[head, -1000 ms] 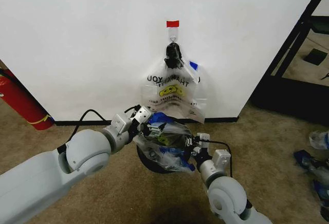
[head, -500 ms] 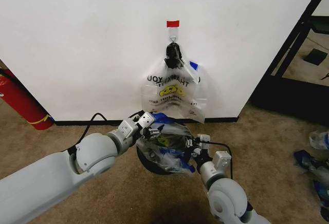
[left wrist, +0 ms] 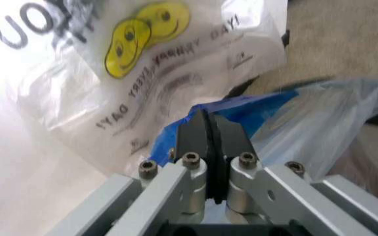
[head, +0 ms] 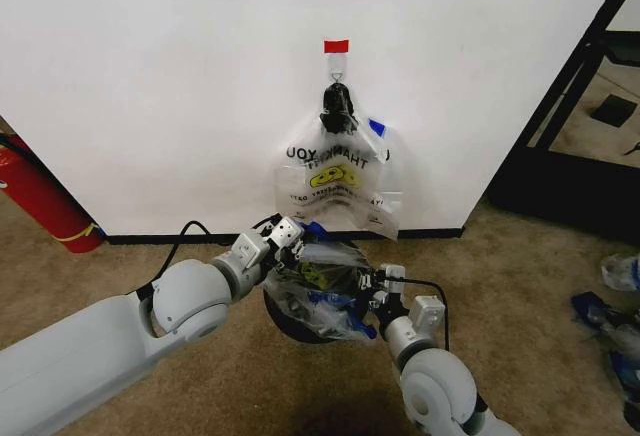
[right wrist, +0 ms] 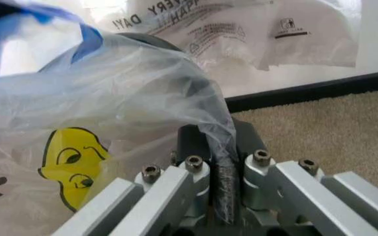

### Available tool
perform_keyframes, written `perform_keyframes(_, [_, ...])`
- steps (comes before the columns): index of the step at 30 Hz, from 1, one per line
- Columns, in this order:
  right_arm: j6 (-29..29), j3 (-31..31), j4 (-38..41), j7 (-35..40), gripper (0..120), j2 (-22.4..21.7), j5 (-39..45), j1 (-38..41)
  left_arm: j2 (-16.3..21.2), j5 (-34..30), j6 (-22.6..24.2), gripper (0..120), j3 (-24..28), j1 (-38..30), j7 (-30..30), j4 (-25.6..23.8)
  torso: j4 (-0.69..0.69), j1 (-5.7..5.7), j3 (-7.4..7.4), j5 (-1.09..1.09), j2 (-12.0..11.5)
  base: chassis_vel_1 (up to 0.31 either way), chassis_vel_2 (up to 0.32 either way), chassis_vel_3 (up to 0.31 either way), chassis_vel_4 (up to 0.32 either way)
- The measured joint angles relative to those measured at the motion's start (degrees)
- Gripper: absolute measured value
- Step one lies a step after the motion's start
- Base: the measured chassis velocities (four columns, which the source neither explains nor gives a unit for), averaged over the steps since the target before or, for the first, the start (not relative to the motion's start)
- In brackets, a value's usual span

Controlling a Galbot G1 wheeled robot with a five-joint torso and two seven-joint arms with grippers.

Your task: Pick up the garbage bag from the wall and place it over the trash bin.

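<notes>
The garbage bag (head: 325, 278), clear plastic with blue trim and a yellow print, is stretched between my two grippers right above the trash bin (head: 281, 322), whose dark round body shows under it. My left gripper (head: 291, 235) is shut on the bag's blue trim (left wrist: 255, 105) at the wall side, its jaws pressed together (left wrist: 208, 120). My right gripper (head: 376, 282) is shut on a twisted strand of clear plastic (right wrist: 218, 147) on the near right side. The bag (right wrist: 110, 108) bulges open between them. The wall (head: 150, 76) rises just behind.
Matching bags (head: 338, 181) hang from a hook under a black knot (head: 337, 106) and red tape (head: 337, 46), directly behind the bin. A red fire extinguisher (head: 40, 196) leans at the left. A black frame (head: 570, 106) stands to the right, with loose plastic (head: 615, 331) on the carpet.
My left gripper has moved a little right and down with the blue trim. The right gripper shifted slightly left, and the bag sits lower over the bin.
</notes>
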Motion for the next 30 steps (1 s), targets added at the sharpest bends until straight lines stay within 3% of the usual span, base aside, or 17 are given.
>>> perform_keyframes(16, [0.3,-1.9,-0.2,-2.7,1,-0.7,-4.4,-0.8,-4.5,-2.2,0.2,0,6.6,-11.1,-0.4,2.7,0.00,0.00,0.00,0.01,0.0,0.000,0.000,0.000,0.000])
perform_keyframes(30, [3.7,-2.4,0.4,-9.0,1,-1.8,-12.1,-3.0,-3.5,-3.1,0.6,0,8.8,-13.1,2.7,9.9,0.00,0.00,0.00,0.00,0.0,0.000,0.000,0.000,0.000])
